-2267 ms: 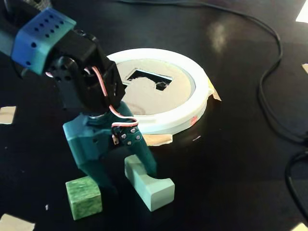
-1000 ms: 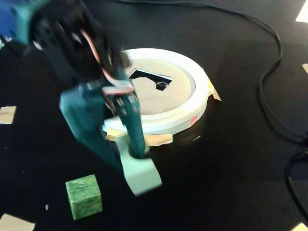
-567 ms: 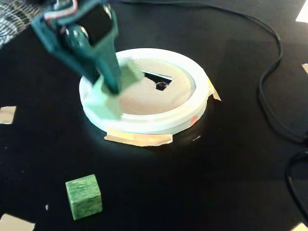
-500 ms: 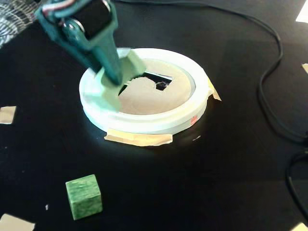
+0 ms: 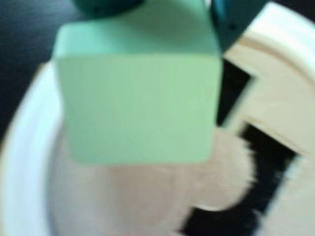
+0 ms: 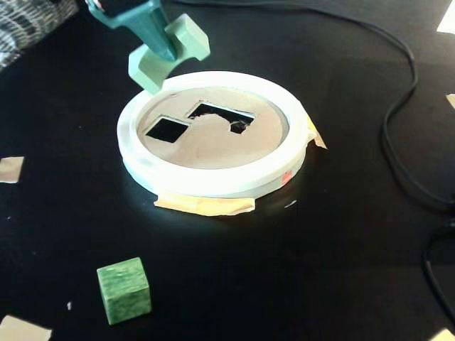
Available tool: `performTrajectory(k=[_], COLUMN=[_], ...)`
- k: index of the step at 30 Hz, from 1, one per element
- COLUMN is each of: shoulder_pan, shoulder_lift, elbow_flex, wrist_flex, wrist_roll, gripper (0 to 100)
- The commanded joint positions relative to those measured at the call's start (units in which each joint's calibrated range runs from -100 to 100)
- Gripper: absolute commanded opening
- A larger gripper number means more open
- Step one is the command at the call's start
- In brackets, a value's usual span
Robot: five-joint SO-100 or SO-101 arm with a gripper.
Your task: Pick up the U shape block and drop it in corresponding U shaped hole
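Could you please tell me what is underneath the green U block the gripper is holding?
The white ring's rim and wooden lid; the square hole sits nearby. The U block hides part of the lid in the wrist view.

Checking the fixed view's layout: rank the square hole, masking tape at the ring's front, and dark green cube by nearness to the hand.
From the hand:
1. Square hole, just below it in the disc.
2. Masking tape, at the ring's front edge.
3. Dark green cube, bottom left.

Wrist view is soft and badly out of focus, the green block (image 5: 138,105) smeared. Fixed view is sharper, with bright glare on the white ring (image 6: 213,181).
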Motion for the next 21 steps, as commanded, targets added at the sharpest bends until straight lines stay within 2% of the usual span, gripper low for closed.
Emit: performTrajectory(k=[1, 7, 13, 21], shoulder_pan=[-5.1, -7.7, -7.6, -7.2], shoulder_lift=[1.6, 10.1, 18.4, 33.3], elbow_flex=[-5.0, -5.1, -5.9, -23.2], wrist_flex=[-7.4, -13.5, -18.6, -17.8], wrist_roll=[-5.9, -10.1, -10.6, -10.6], gripper=[1, 1, 1, 1])
